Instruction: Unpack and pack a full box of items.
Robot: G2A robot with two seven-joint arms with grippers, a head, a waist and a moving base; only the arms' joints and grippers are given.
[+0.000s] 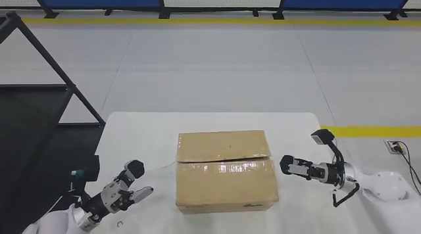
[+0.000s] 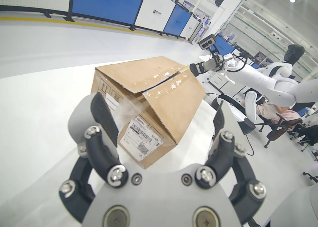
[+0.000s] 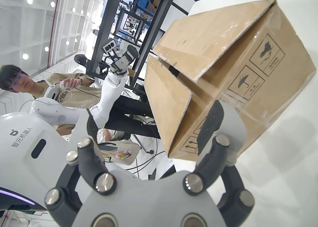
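Left claw (image 1: pixel 140 181): released, fingers spread wide, nothing between them; over the near left part of the table (image 1: pixel 145 135), just beside the left end of the box (image 1: pixel 227 181) and apart from it.
Label (image 2: pixel 141 136): one white barcode sticker on the box's left end.
Box place: one brown cardboard carton, upright on the middle of the white table, between the two claws and touched by neither.
Box top: two flaps (image 1: pixel 223 147) folded down, meeting at a seam that runs left to right; their edges do not lie flush, and glossy tape shows along them.
Box contents: hidden under the flaps, cannot tell.
Symbols (image 3: pixel 256 64): black handling marks printed on the box's right end.
Right claw (image 1: pixel 285 164): released, fingers apart and empty, near the box's right end, not touching it.
Count: one box, two flaps, one label, two claws.
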